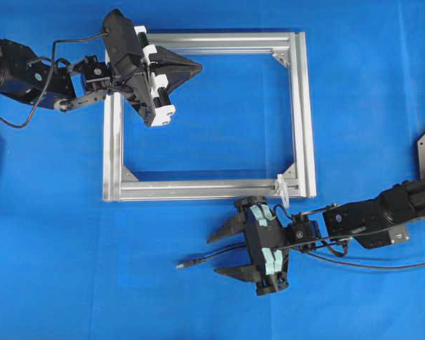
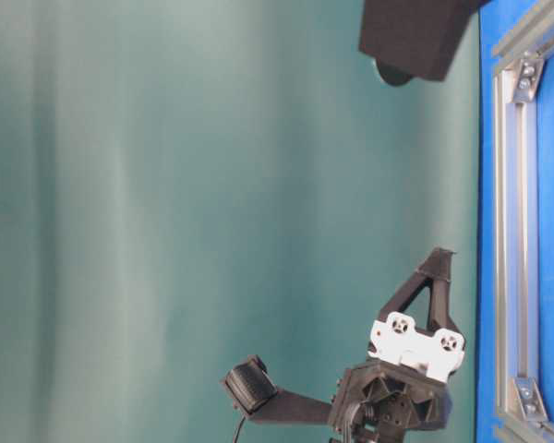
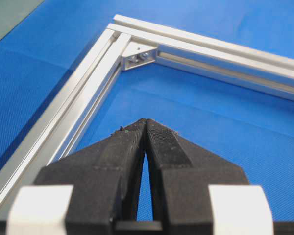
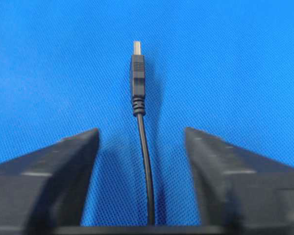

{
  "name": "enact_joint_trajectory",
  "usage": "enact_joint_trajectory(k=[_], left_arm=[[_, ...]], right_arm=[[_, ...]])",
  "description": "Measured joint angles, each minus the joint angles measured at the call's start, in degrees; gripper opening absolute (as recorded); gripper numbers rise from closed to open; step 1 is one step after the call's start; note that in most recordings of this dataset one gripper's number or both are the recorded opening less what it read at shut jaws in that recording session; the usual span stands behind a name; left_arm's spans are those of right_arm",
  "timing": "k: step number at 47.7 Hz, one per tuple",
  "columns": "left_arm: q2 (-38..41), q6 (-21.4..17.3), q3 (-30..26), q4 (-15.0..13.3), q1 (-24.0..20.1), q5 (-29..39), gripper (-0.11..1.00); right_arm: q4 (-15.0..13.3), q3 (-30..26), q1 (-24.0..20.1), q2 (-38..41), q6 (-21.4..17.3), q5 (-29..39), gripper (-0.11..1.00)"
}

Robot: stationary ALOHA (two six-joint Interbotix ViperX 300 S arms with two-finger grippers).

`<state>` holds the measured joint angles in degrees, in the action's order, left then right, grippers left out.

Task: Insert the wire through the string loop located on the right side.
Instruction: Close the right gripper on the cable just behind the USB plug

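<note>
Wire [image 4: 143,147] between right tool [image 4: 143,142] fingers (seemingly untouched).

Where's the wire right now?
In the overhead view the wire lies on the blue cloth below the frame's bottom rail, between the right gripper's open jaws.

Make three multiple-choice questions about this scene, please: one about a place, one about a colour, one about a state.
1. Where does the wire's plug lie?
A. inside the aluminium frame
B. on the cloth below the frame, left of the right gripper
C. on top of the left gripper

2. What colour is the cloth?
A. blue
B. grey
C. red

3. How do the jaws of the right gripper stand?
A. pressed together with nothing between
B. apart, with the wire running between them untouched
C. clamped on the frame

Answers:
1 B: in the overhead view the plug rests outside the aluminium frame, past the gripper's tips.
2 A: every view shows blue fabric.
3 B: the right wrist view shows a gap on both sides of the wire.
</note>
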<state>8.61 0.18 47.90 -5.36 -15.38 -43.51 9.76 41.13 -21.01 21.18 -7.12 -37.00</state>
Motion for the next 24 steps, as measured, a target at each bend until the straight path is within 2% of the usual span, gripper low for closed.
enact_joint_trajectory(k=[6,9,24], left_arm=[[0.1,0.0,0.2,-0.1,0.0,0.0,0.0],[0.0,0.0,0.2,0.0,0.0,0.0,0.0],[0.1,0.1,0.4,0.0,0.0,0.0,0.0]], right_arm=[[0.1,0.0,0.0,-0.1,0.1,0.0,0.04],[0.0,0.0,0.0,-0.1,0.1,0.0,-0.03],[0.1,-0.1,0.0,0.0,0.1,0.0,-0.04]])
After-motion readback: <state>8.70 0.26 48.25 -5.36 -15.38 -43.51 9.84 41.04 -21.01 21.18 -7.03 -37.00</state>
